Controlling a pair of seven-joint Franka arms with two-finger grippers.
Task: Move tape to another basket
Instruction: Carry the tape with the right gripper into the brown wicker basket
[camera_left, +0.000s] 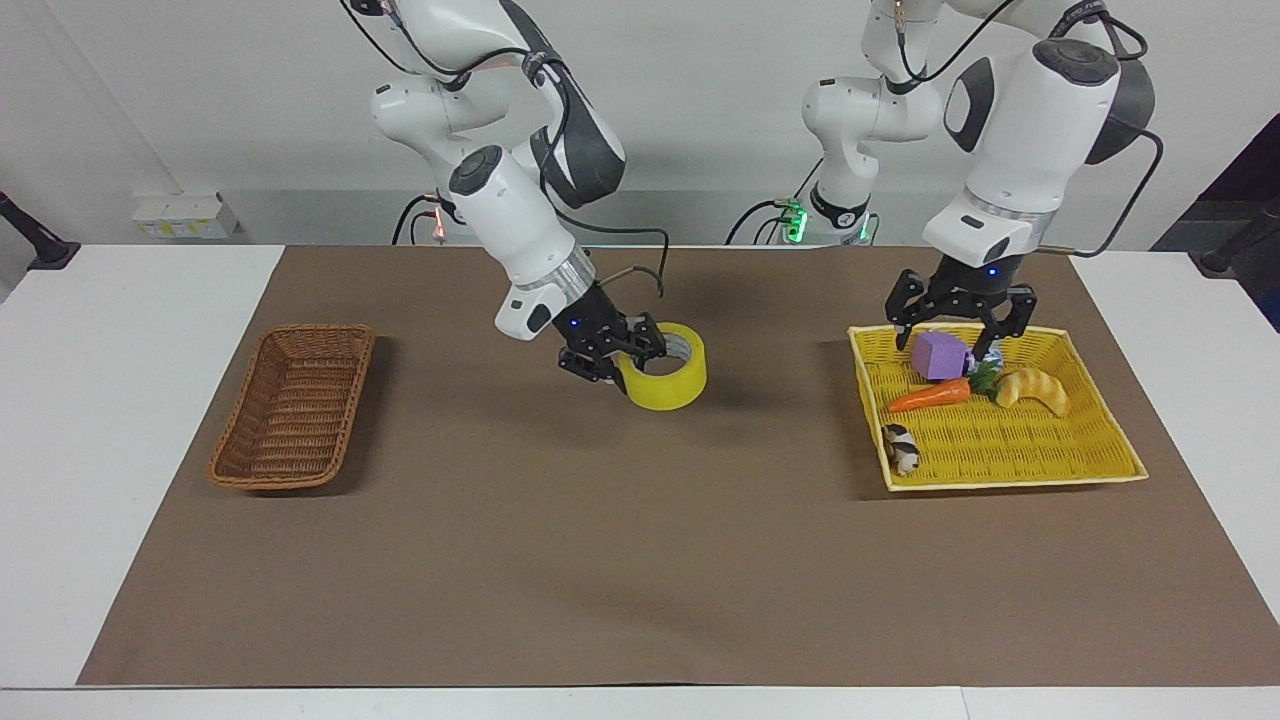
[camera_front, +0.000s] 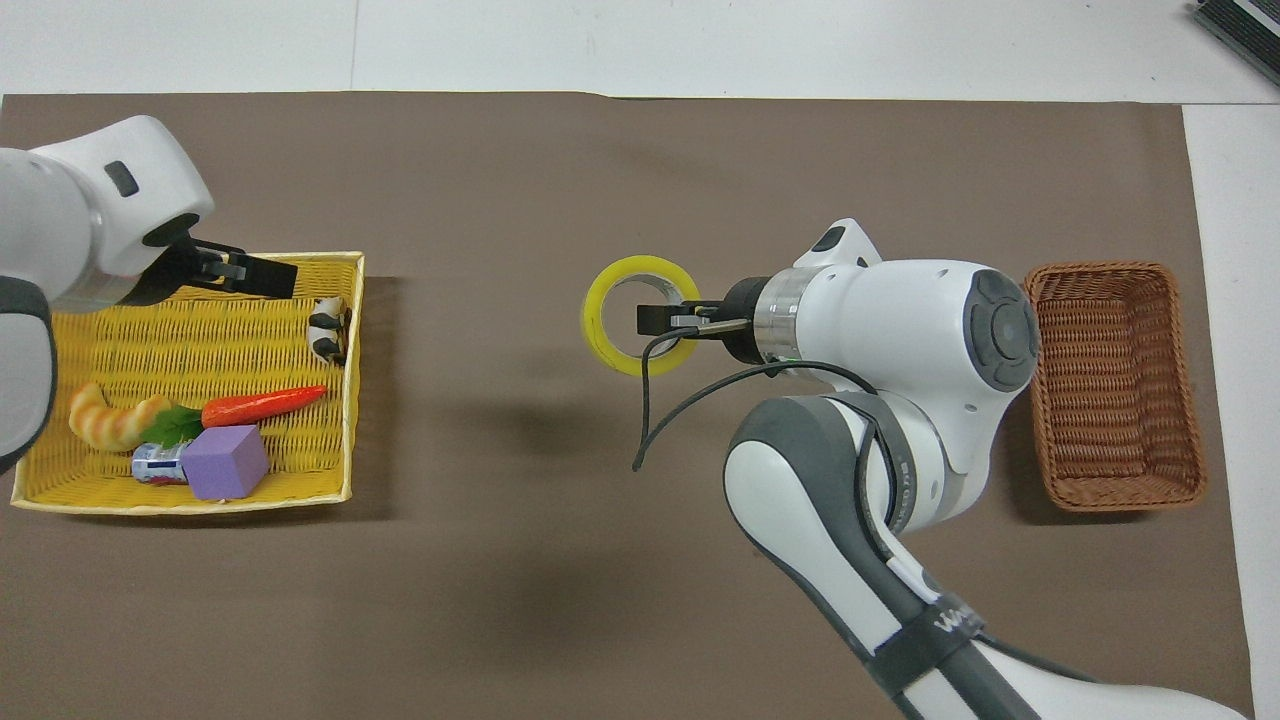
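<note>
A wide roll of yellow tape (camera_left: 664, 381) is gripped mid-worktop by the right gripper (camera_left: 612, 353) fingers; the brown wicker basket (camera_left: 294, 406) is unfilled. The left gripper (camera_left: 960, 322) is held open over the yellow woven basket (camera_left: 1010, 478).

Yellow woven basket (camera_left: 1010, 450) (camera_front: 120, 335): rectangular, sitting on the brown mat (camera_left: 600, 560) (camera_front: 600, 170) toward the left arm's end of the desk (camera_left: 120, 420). Contents:
- Purple cube (camera_left: 938, 355) (camera_front: 224, 461), lying by the rim nearest the robots.
- Small can (camera_front: 157, 465), lying just beside the cube, largely hidden in the facing view.
- Orange carrot toy (camera_left: 930, 396) (camera_front: 262, 404), green leaves touching the croissant toy (camera_left: 1034, 389) (camera_front: 110, 421).
- Small black-and-white toy (camera_left: 902, 448) (camera_front: 327, 329), resting against one side wall, apart from the others.
</note>
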